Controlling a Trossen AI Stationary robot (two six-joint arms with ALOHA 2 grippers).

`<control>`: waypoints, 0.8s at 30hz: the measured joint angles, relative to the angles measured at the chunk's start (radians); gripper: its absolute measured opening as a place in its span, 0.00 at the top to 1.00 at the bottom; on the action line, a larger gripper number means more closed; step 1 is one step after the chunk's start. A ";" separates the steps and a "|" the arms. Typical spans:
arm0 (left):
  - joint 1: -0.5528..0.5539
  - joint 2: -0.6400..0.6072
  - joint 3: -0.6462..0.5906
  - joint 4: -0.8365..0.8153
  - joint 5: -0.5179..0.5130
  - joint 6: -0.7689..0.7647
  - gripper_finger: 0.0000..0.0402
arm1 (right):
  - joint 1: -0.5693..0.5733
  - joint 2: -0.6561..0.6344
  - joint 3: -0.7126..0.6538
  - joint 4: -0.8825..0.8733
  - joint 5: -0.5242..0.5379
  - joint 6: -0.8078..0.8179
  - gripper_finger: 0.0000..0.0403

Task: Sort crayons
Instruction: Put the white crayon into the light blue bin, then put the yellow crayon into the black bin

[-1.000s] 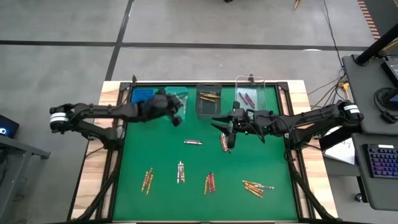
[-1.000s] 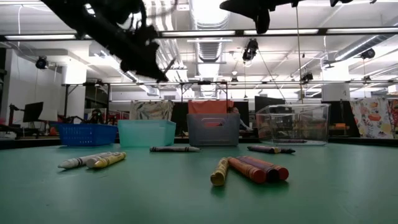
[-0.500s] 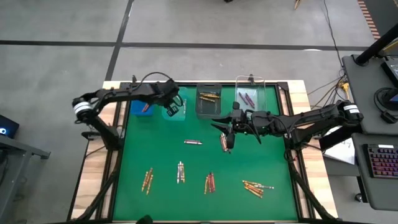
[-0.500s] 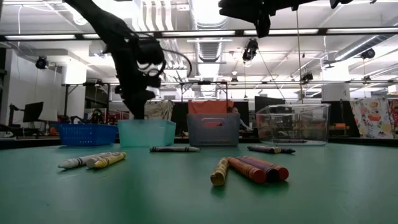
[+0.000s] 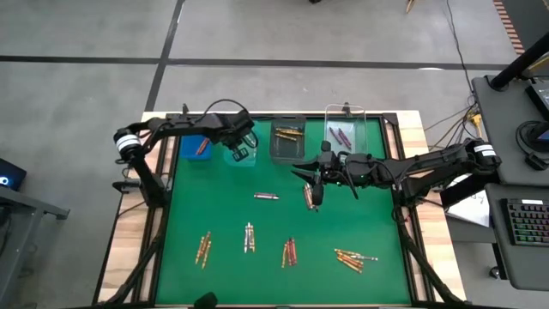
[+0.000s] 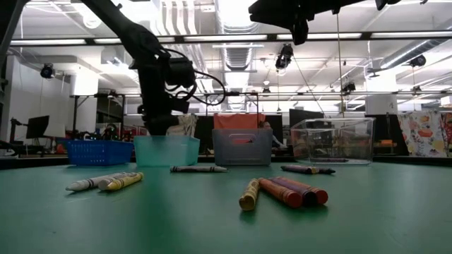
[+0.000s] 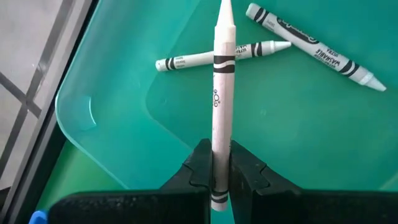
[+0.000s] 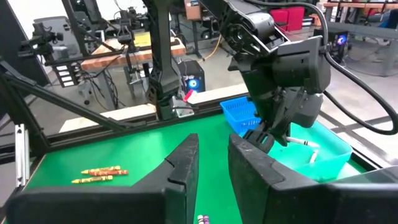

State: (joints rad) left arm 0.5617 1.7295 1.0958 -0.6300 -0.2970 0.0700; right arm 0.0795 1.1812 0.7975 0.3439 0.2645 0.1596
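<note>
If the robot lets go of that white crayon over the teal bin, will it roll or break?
The white crayon is round and thin, so it would probably roll a little. The left gripper holds it straight, so it looks stiff. The teal bin walls should stop it.

White crayon (image 7: pixel 222 93), teal bin (image 7: pixel 124 134)

Grey concrete floor (image 5: pixel 257 34) crossed by dark seams, a desk with a keyboard (image 5: pixel 525 225) beside the table, long ceiling lights (image 6: pixel 233 37) overhead, cluttered workbenches (image 8: pixel 124 46) stood behind.
</note>
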 joint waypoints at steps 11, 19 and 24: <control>0.000 0.011 0.002 0.002 -0.066 -0.030 0.87 | 0.000 0.000 0.000 -0.024 0.000 0.018 0.80; -0.012 -0.004 0.002 0.004 -0.066 -0.038 0.84 | 0.000 0.001 0.000 -0.036 0.000 0.075 0.80; -0.055 -0.057 0.002 0.007 -0.054 -0.057 0.84 | 0.000 0.001 0.000 -0.070 -0.002 0.159 0.82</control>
State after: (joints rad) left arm 0.5064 1.6728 1.0977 -0.6230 -0.3508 0.0130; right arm 0.0795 1.1820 0.7971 0.2737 0.2630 0.3191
